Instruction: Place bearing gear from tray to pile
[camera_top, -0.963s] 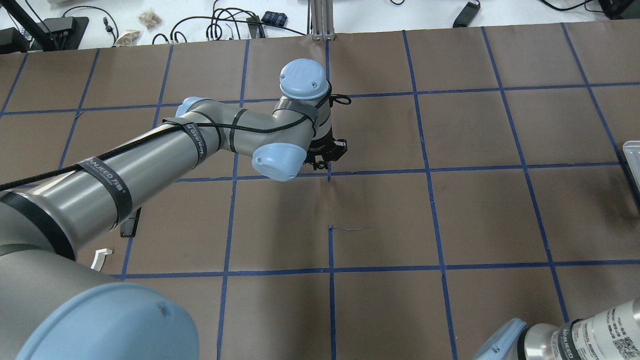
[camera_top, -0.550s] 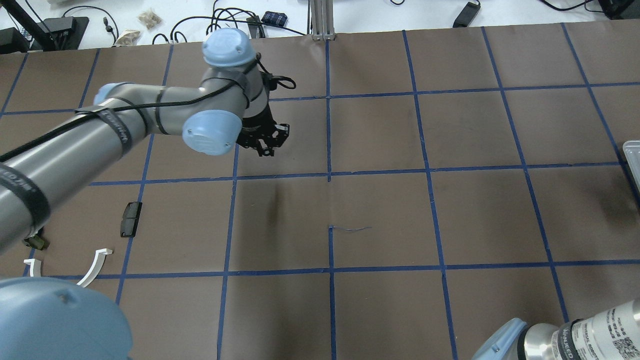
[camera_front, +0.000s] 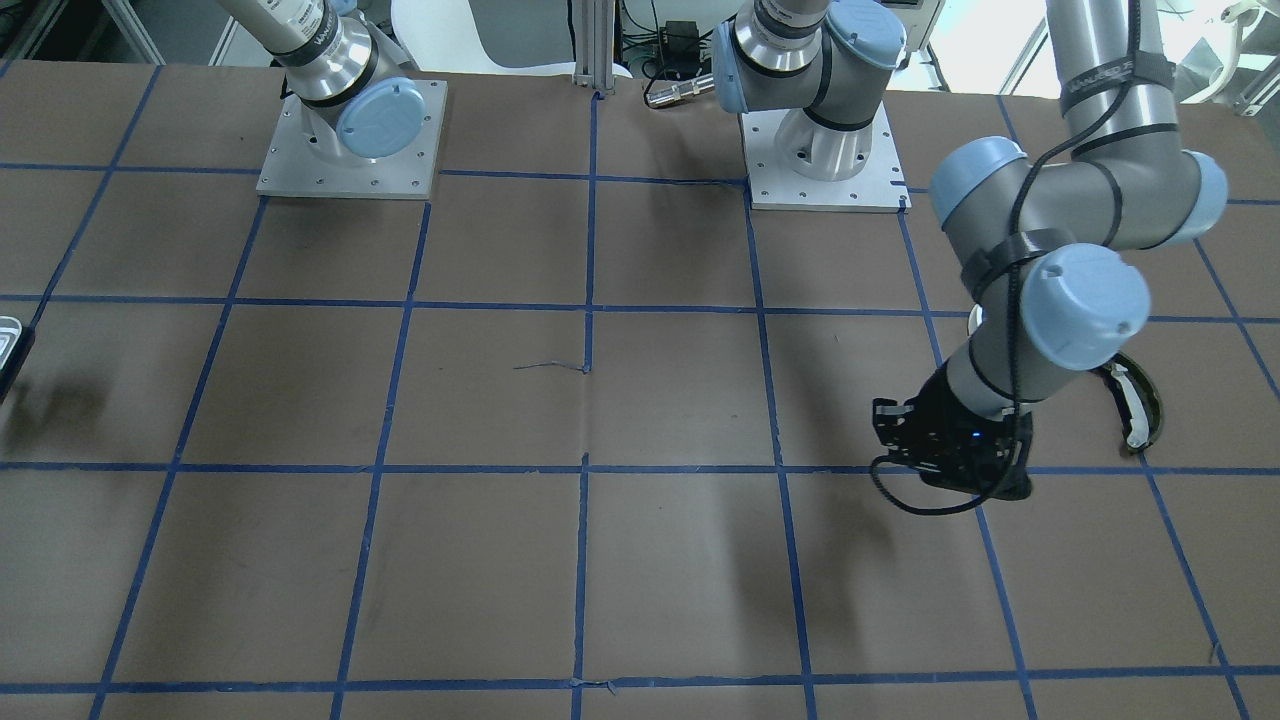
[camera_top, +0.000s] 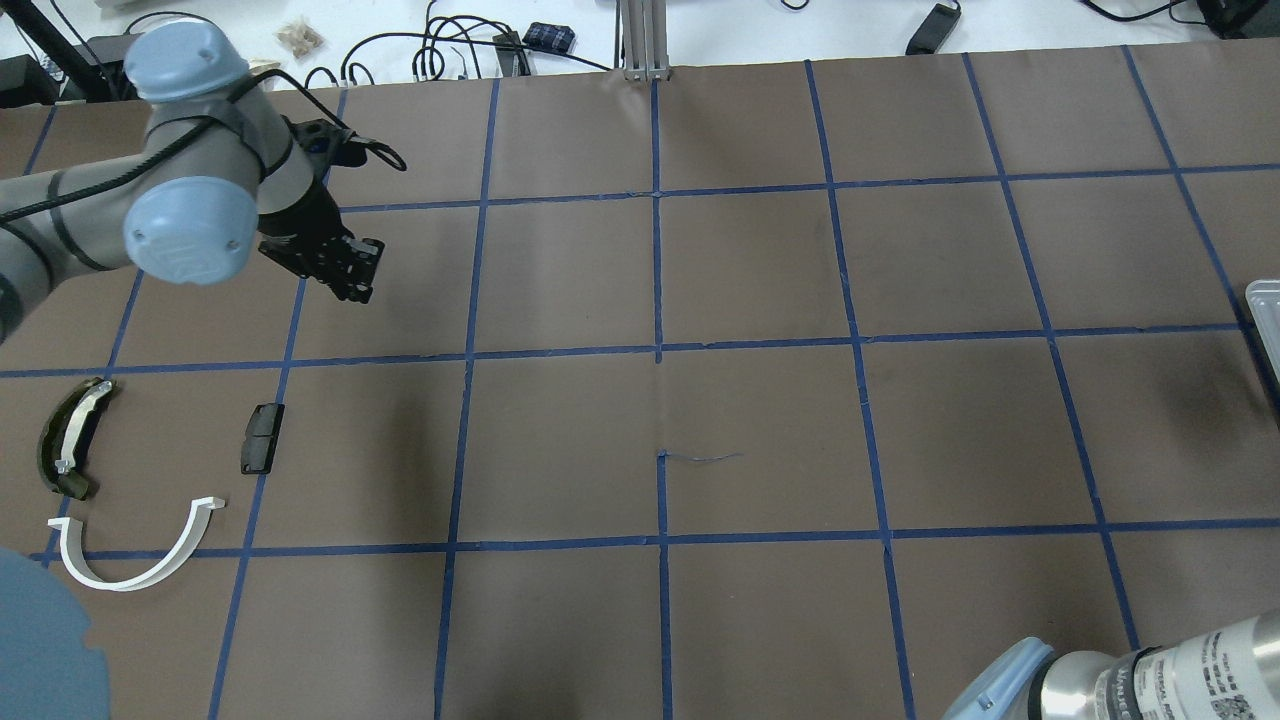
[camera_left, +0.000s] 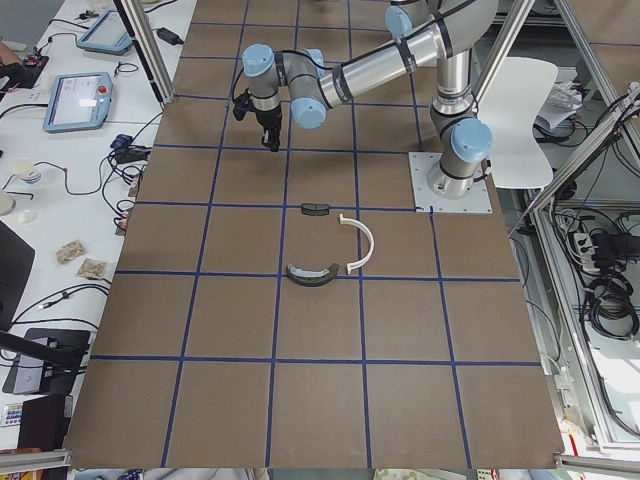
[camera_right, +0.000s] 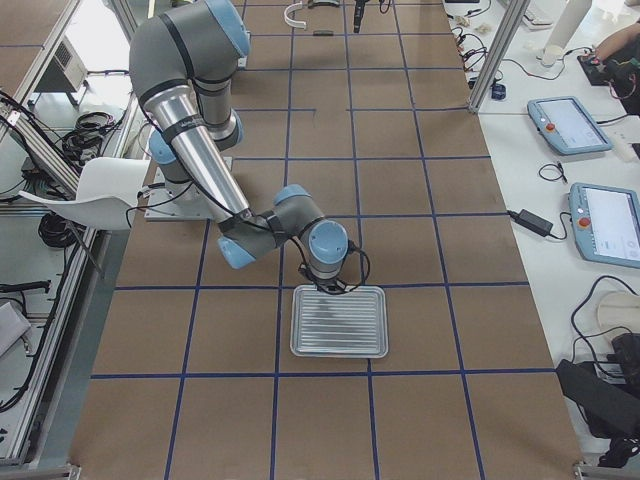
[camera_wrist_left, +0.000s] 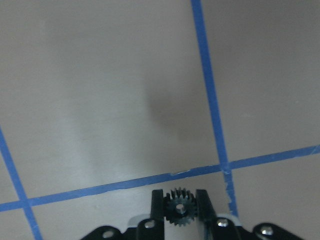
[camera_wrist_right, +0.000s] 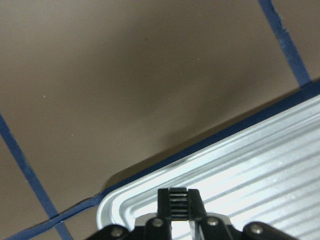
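Left end effector (camera_wrist_left: 180, 200), closed on dark toothed bearing gear (camera_wrist_left: 180, 207), above matte brown worktop (camera_wrist_left: 100, 100) — apart from the pile (camera_top: 262, 437). Right end effector (camera_wrist_right: 179, 197) pinches second gear (camera_wrist_right: 178, 205) edge-on over rounded corner of ridged tray (camera_wrist_right: 260, 150).

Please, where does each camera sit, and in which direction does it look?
Front-facing: across the table, facing the robot; left arm at right.
Overhead: behind robot, looking down; left gripper, pile.
Exterior left: robot's left table end; left arm, pile.
Exterior right: opposite end; right arm at tray.
Left wrist: faces table; left gripper clamps bearing gear.
Right wrist: faces tray corner; right gripper clamps second gear.
Shared: overhead and exterior left show the pile.
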